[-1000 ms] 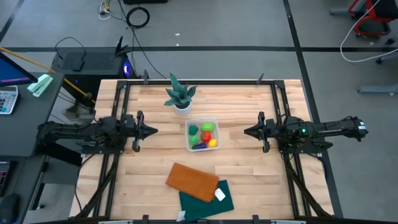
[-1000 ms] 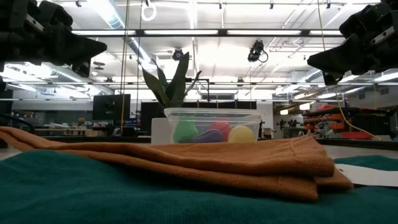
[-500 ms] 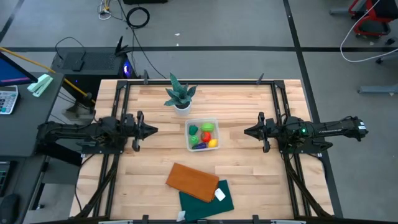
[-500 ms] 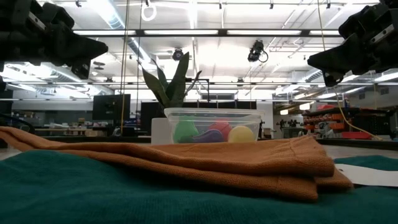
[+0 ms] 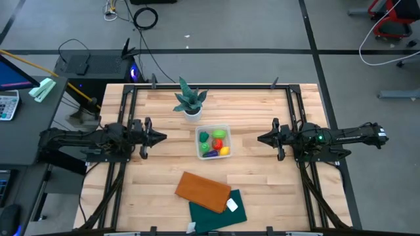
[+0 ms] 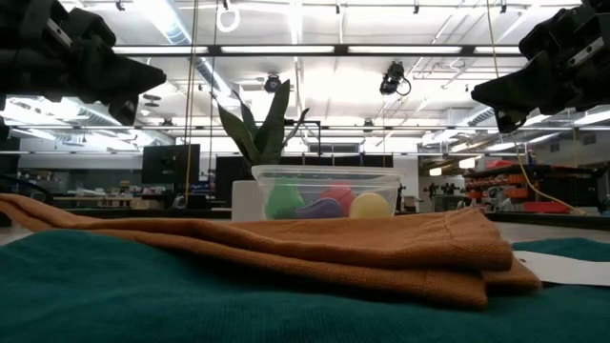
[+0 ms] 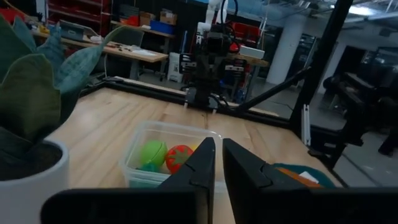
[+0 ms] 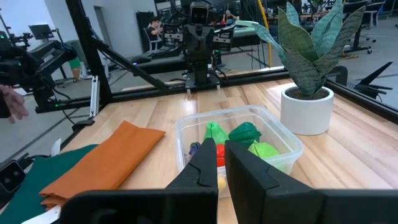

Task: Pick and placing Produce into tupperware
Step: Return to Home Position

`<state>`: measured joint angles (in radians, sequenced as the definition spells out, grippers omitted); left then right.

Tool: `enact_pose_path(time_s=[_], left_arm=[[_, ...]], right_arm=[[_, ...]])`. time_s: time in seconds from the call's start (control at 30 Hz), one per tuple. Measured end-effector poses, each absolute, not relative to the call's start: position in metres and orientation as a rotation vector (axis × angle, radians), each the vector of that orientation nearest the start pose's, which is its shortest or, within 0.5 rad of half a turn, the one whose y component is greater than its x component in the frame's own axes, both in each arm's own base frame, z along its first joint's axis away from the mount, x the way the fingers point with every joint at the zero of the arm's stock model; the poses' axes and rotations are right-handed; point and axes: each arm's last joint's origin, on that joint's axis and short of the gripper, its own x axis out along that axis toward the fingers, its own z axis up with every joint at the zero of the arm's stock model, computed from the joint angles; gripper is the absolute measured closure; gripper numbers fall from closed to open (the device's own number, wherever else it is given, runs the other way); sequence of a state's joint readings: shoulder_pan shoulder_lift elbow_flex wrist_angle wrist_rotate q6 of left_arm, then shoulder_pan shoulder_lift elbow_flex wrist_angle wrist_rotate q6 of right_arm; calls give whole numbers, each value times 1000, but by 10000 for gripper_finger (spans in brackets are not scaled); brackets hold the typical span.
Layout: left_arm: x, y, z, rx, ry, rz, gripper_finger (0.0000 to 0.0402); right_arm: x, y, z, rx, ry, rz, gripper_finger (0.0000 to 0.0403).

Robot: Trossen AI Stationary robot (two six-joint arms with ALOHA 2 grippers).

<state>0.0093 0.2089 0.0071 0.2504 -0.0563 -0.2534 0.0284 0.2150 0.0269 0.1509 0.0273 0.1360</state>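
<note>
Clear squarish tupperware (image 5: pixel 212 126) sat filled with produce (image 5: pixel 217 143).
Green, red, purple and yellow pieces showed inside; left gripper (image 5: pixel 163 137) and right gripper (image 5: pixel 260 138) flanked it, fingers closed, empty.

Six produce pieces (image 5: pixel 216 143) (two light green), one tub (image 5: pixel 228 128), one plant (image 5: pixel 189 99)

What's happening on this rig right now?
Nothing is being handled. The produce lies inside the tupperware mid-table, near the potted plant. The left pincer and right pincer hang on either side of the tub, apart from it, both shut and empty.
</note>
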Motion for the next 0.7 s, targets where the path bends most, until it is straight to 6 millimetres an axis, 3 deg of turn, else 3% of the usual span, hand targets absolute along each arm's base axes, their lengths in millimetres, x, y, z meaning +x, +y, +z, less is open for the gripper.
enact_pose_path(time_s=[0.17,0.7], left_arm=[[110,3,173,-169,-54,63,369],[110,3,173,-172,-53,62,367]], right_arm=[[111,2,169,135,37,-2,403],[111,2,169,135,37,-3,403]])
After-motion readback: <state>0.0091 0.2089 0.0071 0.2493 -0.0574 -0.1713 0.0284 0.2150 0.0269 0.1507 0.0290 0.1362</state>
